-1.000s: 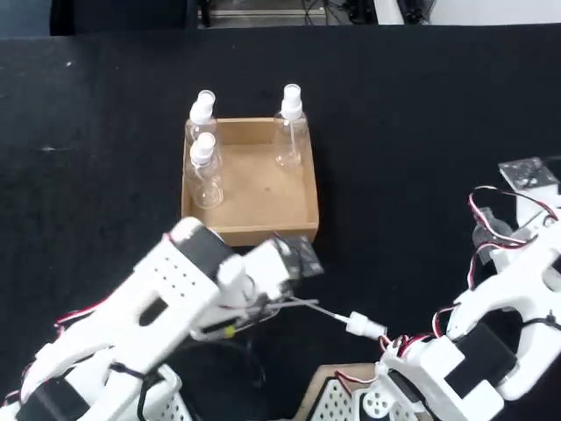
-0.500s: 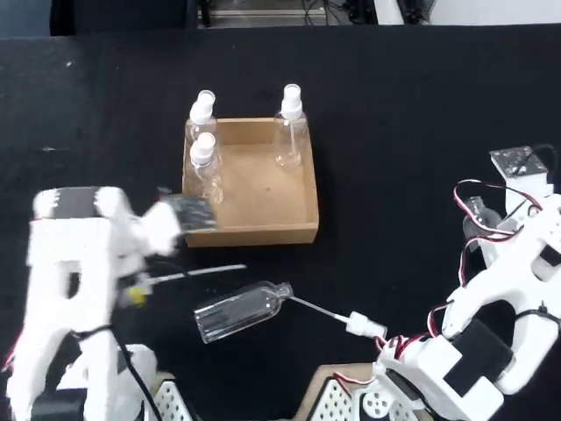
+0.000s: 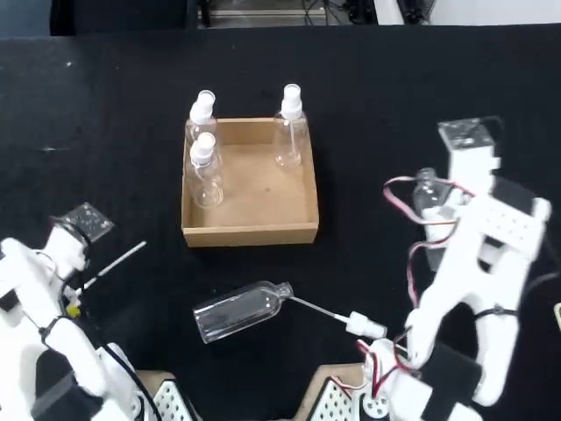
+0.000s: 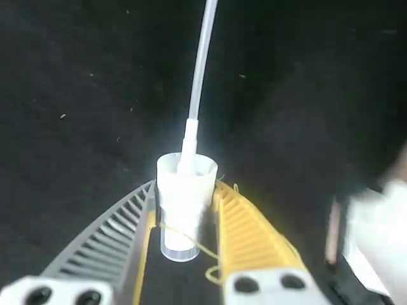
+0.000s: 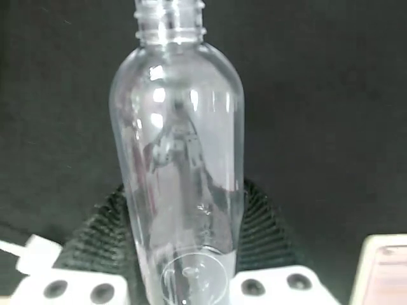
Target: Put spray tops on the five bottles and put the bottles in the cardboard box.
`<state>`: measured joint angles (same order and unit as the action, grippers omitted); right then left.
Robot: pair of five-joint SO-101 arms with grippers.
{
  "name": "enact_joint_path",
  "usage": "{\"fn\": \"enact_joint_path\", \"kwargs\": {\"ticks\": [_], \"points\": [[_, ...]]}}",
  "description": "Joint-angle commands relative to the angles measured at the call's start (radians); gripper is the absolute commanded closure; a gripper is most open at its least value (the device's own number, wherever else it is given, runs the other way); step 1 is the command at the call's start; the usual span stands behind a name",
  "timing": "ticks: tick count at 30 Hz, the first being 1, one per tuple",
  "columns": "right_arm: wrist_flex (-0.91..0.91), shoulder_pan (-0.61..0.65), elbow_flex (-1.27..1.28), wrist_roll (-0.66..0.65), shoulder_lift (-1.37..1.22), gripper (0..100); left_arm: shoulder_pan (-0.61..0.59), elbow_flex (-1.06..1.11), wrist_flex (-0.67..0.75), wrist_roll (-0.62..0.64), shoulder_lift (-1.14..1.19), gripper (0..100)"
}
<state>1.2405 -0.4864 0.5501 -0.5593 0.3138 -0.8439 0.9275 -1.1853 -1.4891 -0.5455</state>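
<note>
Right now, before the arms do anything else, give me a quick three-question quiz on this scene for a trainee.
1. How many capped bottles are there?
2. True or false: the bottle in the right arm's fingers is capped.
3. The left arm's fingers hold: A) a bottle, B) a spray top, C) nothing.
Key: 1 three; 2 false; 3 B.

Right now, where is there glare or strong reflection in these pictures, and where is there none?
Right wrist view: white highlights sit on the shoulder of the clear uncapped bottle. High view: faint gleams on the lying bottle, while the black table reflects almost nothing. Left wrist view: the white spray top is brightly lit against the dark cloth, without a hard glint.
</note>
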Motion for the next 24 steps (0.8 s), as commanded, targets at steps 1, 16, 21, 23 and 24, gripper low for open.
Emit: {"fn": "enact_joint_path", "kwargs": {"ticks": [1,16,21,23,24], "points": [[-0.1,0.103,0.07,0.1,0.084,98.8,-0.007,0.044,0.288,-0.183,0.063,97],[-0.379,0.213,0.309,0.315,0.028,98.8,-0.007,-0.332,0.255,0.051,0.417,66],[-0.396,0.213,0.354,0.311,0.024,98.8,0.008,-0.535,0.04,0.152,0.419,70],[-0.425,0.213,0.38,0.308,0.024,98.8,0.019,-0.619,-0.049,0.216,0.419,71],[-0.439,0.213,0.39,0.307,0.024,98.8,0.022,-0.659,-0.103,0.273,0.419,71]]}}
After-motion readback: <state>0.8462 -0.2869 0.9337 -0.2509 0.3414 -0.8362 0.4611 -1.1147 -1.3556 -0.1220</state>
